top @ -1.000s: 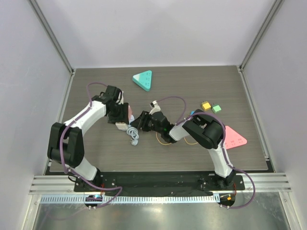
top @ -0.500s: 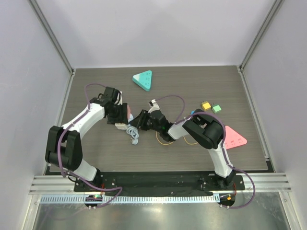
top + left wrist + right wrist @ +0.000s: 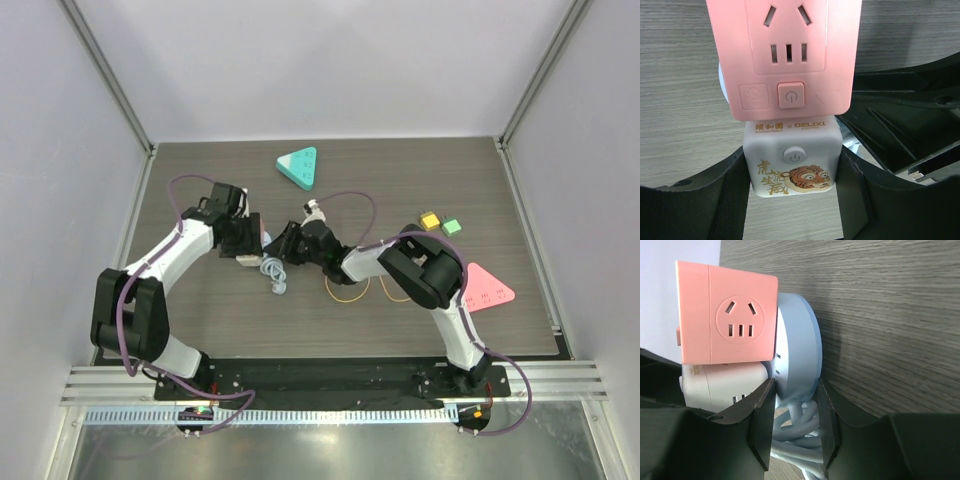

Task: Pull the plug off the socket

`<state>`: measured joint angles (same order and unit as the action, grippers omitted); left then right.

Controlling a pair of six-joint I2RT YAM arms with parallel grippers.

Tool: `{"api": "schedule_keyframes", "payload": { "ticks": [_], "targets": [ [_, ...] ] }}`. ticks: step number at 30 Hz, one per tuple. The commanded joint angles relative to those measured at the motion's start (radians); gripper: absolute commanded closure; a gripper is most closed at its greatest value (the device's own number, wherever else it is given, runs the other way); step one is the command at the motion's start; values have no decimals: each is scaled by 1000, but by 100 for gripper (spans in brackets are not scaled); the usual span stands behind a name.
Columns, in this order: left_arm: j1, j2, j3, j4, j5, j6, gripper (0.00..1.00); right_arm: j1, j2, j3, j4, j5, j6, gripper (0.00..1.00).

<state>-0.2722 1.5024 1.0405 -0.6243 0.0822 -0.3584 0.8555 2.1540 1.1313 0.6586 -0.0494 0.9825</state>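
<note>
The socket is a white cube with a tiger print and a pink cube joined to it. My left gripper is shut on the white cube, one pad on each side. A pale blue round plug sits against the side of the socket, and its blue cable is coiled below it. My right gripper is shut on the plug's lower edge, with a finger on each flat face. From above, the left gripper and right gripper meet at the socket.
A teal triangle lies at the back of the table. At the right lie a pink triangle, a yellow block and a green block. A thin yellow loop lies under the right arm. Grey walls border the table.
Both grippers and the socket have shifted a little left and toward the back. The right gripper's fingers have closed in on the blue plug.
</note>
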Motion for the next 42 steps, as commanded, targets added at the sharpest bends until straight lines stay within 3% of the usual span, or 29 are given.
{"api": "schedule_keyframes", "payload": {
  "ticks": [1,8,23,27,31,34,42],
  "targets": [
    [-32,-85,35,113,246,-36,100,5,56,39,-209,103,-24,63],
    [-32,-37,47,123,320,-47,100,10,104,159,-391,144,-8,64],
    [-30,-77,55,92,179,-50,100,89,231,479,-784,287,-94,63],
    [-32,-73,50,107,197,-62,100,93,222,481,-792,280,-100,62],
    [-30,-51,55,100,209,-71,100,89,127,300,-581,283,-91,59],
    [-30,-45,53,97,214,-80,100,82,103,274,-550,269,-80,58],
    [-32,-15,53,104,292,-99,100,79,-9,257,-628,330,-126,54]
  ]
}}
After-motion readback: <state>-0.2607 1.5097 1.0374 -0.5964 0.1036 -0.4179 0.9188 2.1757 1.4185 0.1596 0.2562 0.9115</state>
